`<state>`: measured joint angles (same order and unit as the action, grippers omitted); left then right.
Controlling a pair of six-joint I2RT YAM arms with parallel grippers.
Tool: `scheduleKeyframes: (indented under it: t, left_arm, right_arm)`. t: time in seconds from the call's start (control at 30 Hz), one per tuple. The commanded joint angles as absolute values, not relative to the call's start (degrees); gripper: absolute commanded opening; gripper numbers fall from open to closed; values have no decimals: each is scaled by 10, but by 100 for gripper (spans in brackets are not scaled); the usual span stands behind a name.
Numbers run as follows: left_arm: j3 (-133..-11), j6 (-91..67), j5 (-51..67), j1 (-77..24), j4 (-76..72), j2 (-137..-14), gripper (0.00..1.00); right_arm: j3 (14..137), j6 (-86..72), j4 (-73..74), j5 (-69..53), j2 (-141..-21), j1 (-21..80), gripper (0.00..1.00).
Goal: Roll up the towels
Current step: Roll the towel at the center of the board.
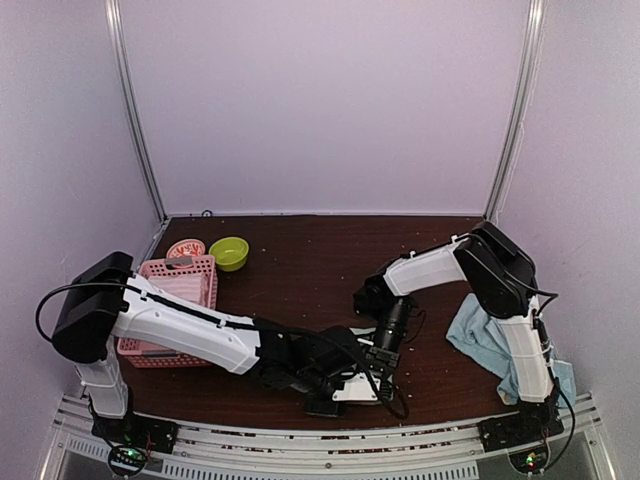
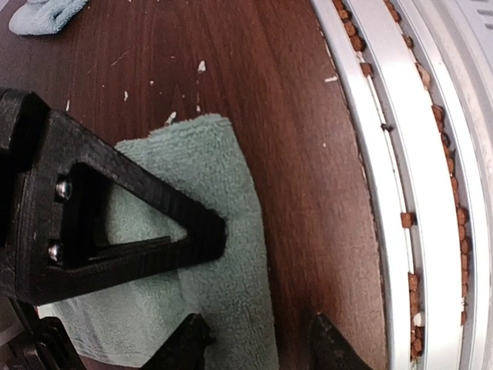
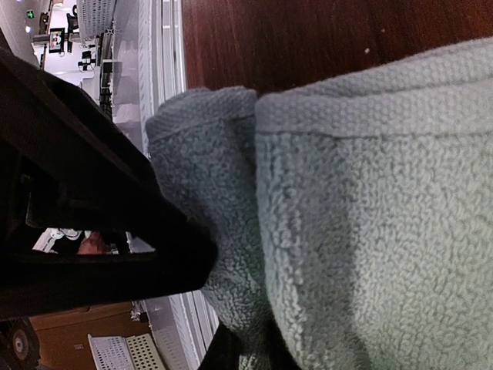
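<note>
1. Lying flat at the middle of the desk's (image 1: 300, 260) near edge, the mint green towel (image 2: 223, 177) is sitting just beside the metal rail (image 2: 400, 154), with one long edge running along it.
2. The left gripper (image 2: 258, 345) is hovering with its two fingertips spread, straddling that long edge of the towel.
3. The right gripper (image 1: 381, 362) is holding the same towel right beside the left gripper. A thick fold of cloth is filling its wrist view, and its jaws are pinching the cloth.
4. The light blue towel (image 1: 478, 338) is lying crumpled near the right edge, partly under the right arm.
5. The pink basket (image 1: 190, 272) is sitting by the left edge, the left arm crossing over it; its contents are too hard to make out.
6. The green bowl (image 1: 229, 252) and a pink round container (image 1: 186, 248) are sitting just behind the basket, toward the far-left corner; what they are holding cannot be told.
</note>
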<state>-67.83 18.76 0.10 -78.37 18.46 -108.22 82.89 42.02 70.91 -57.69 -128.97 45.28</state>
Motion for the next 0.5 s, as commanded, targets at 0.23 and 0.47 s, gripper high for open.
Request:
scheduleKeyframes:
  t: [0.23, 0.47]
  left_arm:
    - [-707, 183, 5, -782, 159, -1137, 23]
    - [-728, 175, 3, -781, 190, -1149, 2]
  right_arm:
    - [853, 519, 776, -613, -1277, 430, 19]
    - [841, 485, 758, -571, -1156, 364, 44]
